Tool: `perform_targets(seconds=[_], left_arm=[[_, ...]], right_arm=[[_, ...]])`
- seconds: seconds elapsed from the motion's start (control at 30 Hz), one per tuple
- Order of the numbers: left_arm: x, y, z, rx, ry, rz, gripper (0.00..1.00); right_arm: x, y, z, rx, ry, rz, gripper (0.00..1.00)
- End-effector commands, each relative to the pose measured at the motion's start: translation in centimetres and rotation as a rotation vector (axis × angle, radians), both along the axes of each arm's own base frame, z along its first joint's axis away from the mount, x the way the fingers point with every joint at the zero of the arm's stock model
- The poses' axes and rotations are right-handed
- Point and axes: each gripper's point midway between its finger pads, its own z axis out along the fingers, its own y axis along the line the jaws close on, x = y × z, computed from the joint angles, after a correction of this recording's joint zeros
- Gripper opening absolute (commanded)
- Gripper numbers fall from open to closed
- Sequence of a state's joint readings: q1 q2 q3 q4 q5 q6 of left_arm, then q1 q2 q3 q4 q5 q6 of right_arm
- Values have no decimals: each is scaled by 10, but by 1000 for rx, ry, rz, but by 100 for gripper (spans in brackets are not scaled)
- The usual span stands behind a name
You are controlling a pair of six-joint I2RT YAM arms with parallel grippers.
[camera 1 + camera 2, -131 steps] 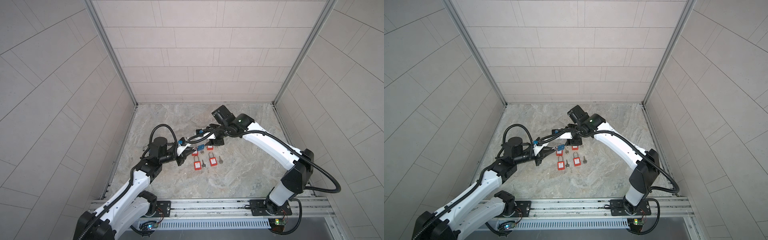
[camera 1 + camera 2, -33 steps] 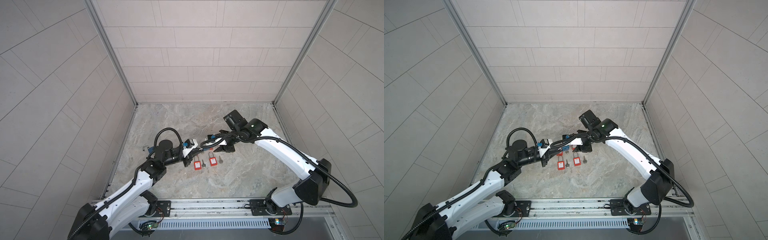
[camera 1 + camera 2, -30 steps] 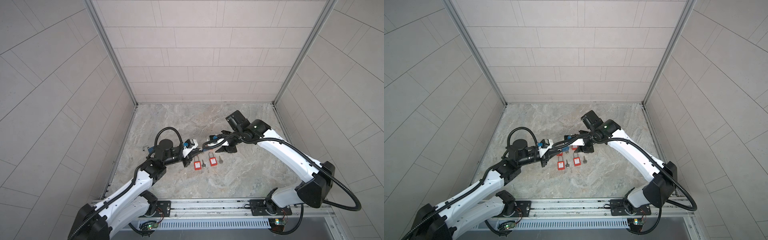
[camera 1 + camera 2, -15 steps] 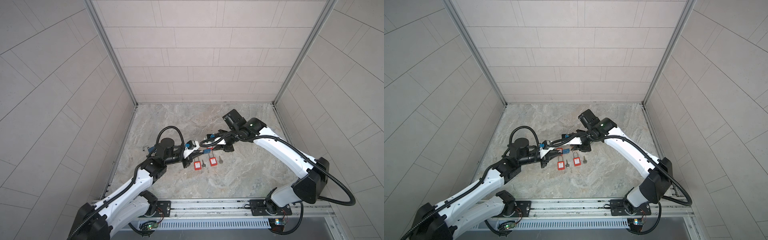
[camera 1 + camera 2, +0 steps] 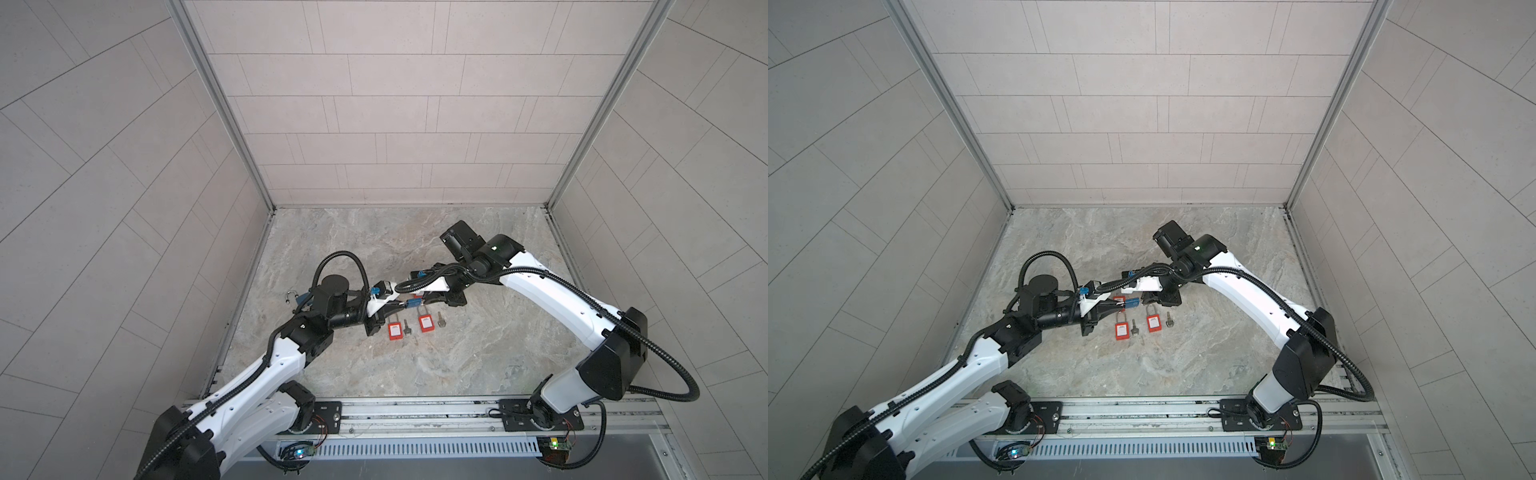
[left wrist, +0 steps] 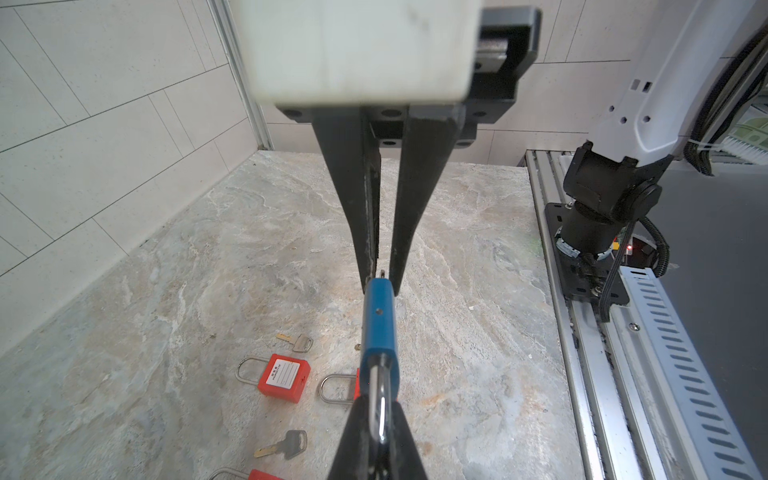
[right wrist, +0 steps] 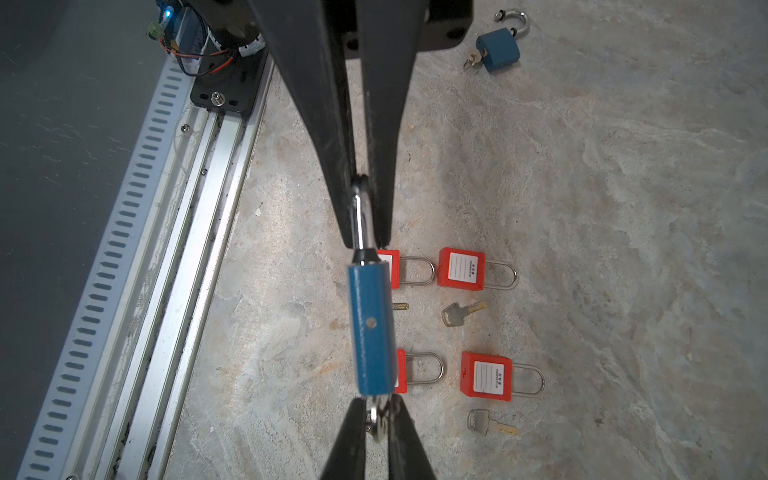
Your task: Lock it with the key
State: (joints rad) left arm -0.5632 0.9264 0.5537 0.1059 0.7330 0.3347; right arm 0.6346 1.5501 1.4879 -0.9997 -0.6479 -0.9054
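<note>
A blue padlock (image 7: 370, 332) hangs in the air between my two grippers, above the marble floor; both top views show it (image 5: 413, 302) (image 5: 1132, 302). My left gripper (image 6: 379, 415) is shut on its steel shackle (image 6: 376, 390), seen from the right wrist too (image 7: 360, 216). A silver key (image 7: 376, 417) sticks out of the padlock's bottom end. My right gripper (image 7: 376, 419) is shut on the key's head, its fingers (image 6: 415, 208) pointing at the lock body (image 6: 378, 328) from the opposite side.
Several red padlocks (image 7: 461, 268) (image 7: 486, 376) lie in rows on the floor under the held lock, with loose keys (image 7: 457, 313) (image 7: 484, 422) beside them. A second blue padlock (image 7: 496, 50) with open shackle lies near the left wall. The metal rail (image 5: 415, 411) runs along the front.
The right gripper's jaws have narrowed onto the key head, and the right arm has shifted slightly toward the padlock. The left gripper has kept its hold on the shackle.
</note>
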Motion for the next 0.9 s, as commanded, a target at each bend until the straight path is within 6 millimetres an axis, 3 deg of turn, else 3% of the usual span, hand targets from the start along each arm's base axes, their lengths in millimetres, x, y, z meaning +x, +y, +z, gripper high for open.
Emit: perform_targets(seconds=[0.0, 0.2, 0.63, 0.87], left_arm=[[2, -4, 26, -38, -83, -28, 0], [0, -1, 22, -9, -79, -29, 0], [6, 27, 19, 61, -69, 33, 0], [8, 53, -3, 245, 40, 50, 0]], right_arm=[[-4, 1, 4, -1, 5, 26, 9], [-2, -3, 3, -22, -17, 24, 0], [9, -37, -31, -151, -16, -63, 0], [28, -41, -35, -107, -5, -216, 0]])
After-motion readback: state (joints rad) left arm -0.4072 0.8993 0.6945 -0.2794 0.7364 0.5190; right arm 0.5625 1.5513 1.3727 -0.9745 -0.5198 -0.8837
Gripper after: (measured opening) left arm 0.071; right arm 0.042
